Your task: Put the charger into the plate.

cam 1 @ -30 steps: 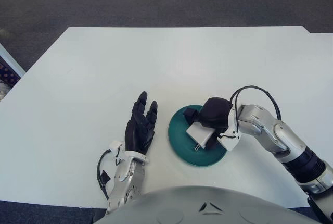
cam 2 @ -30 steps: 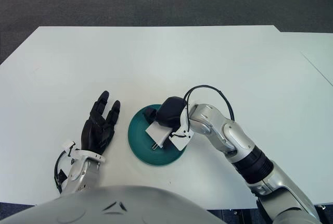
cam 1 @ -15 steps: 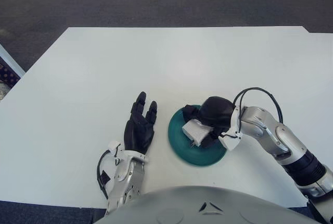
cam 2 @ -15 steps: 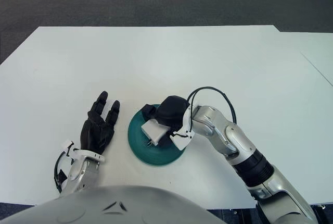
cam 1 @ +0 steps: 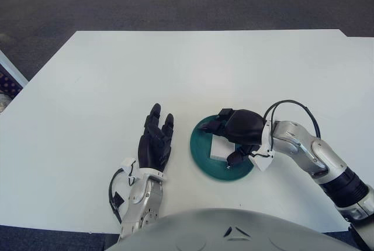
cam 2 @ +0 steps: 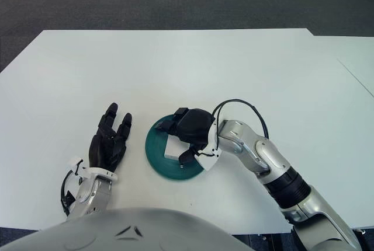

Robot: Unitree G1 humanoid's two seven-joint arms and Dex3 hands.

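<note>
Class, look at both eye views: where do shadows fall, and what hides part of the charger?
Left eye view: the right hand casts a dark shadow into the green plate and covers part of the white charger. Right eye view: the same; the left hand leaves only a faint shadow on the white table.

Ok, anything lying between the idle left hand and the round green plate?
No, only bare white table separates the left hand from the round green plate, in both views.

Bright, even light (soft shadows only); sharp throughout.
</note>
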